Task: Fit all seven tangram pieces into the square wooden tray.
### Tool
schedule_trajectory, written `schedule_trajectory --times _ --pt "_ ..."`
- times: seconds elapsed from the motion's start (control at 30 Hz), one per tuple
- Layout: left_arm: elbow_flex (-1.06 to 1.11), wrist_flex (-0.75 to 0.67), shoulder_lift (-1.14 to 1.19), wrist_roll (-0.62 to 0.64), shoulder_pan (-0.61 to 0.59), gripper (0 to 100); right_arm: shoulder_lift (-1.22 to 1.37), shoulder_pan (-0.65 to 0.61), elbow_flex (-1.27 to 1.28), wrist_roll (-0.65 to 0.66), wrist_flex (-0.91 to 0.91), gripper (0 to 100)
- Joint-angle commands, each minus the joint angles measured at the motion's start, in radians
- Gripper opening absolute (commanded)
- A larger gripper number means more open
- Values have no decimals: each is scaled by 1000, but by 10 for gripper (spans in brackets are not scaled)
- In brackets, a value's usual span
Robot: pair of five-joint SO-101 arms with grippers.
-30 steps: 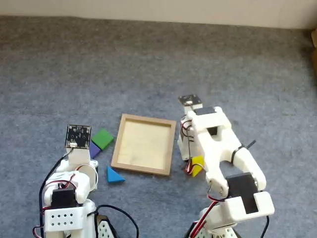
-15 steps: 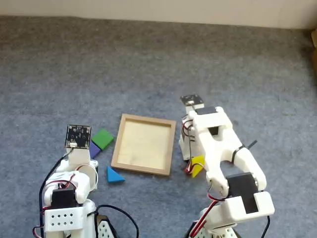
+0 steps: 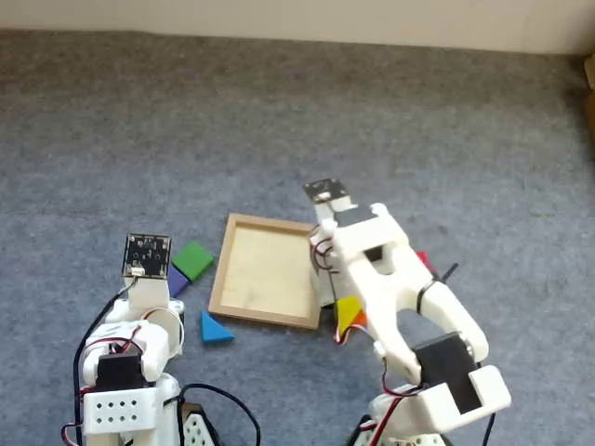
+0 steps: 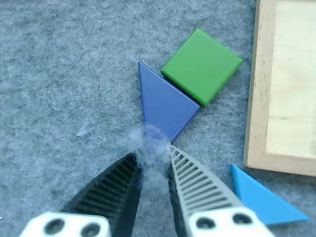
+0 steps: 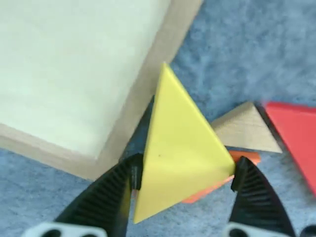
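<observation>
**Tangram lot: one piece gripped, the others on the carpet**

1. Left gripper [image 4: 154, 159]: low over the grey carpet [image 3: 279, 111], left of the tray. Its fingers are drawn almost together with nothing between them. The tips sit at the near corner of the dark blue triangle [image 4: 163, 106].
2. Light blue triangle [image 3: 215, 328]: flat on the carpet just off the tray's near left corner, not touching it.
3. Right gripper [image 5: 185, 173]: pinching the yellow triangle [image 5: 177, 153] by two edges at the tray's near right corner. The triangle's point lies over the rim.
4. Orange piece [image 5: 217, 190]: mostly hidden beneath the yellow triangle.
5. Plain wooden triangle [image 5: 244, 131] and red piece [image 5: 296, 133]: side by side on the carpet, right of the tray.
6. Dark blue triangle: flat, one edge against the green square [image 4: 202, 66], both left of the tray.
7. Square wooden tray [image 3: 270, 223]: flat between the two arms, its pale floor in plain sight.
</observation>
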Motion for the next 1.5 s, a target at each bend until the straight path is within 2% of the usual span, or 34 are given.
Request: schedule_trajectory --times 0.0,0.37,0.63,0.7,0.93,1.1,1.17,1.37,1.47 --pt "27 -14 -8 -3 10 77 -67 -64 -62 -17 7 221" --pt "27 -14 -8 -3 10 77 -54 -242 -194 -60 1 221" --pt "27 -14 -8 -3 10 77 -65 -308 -206 -60 -76 221" --pt "27 -14 -8 -3 10 77 -79 -292 -211 -60 -44 221" --pt "27 -14 -8 -3 10 77 -183 -82 -205 -48 45 212" --pt "27 -14 -8 -3 10 77 -154 67 -200 100 10 46" --pt "27 -14 -8 -3 10 77 -96 85 -200 121 8 1" --pt "27 -14 -8 -3 10 77 111 82 -209 130 8 11" --pt "27 -14 -8 -3 10 77 160 35 -208 126 -18 11"
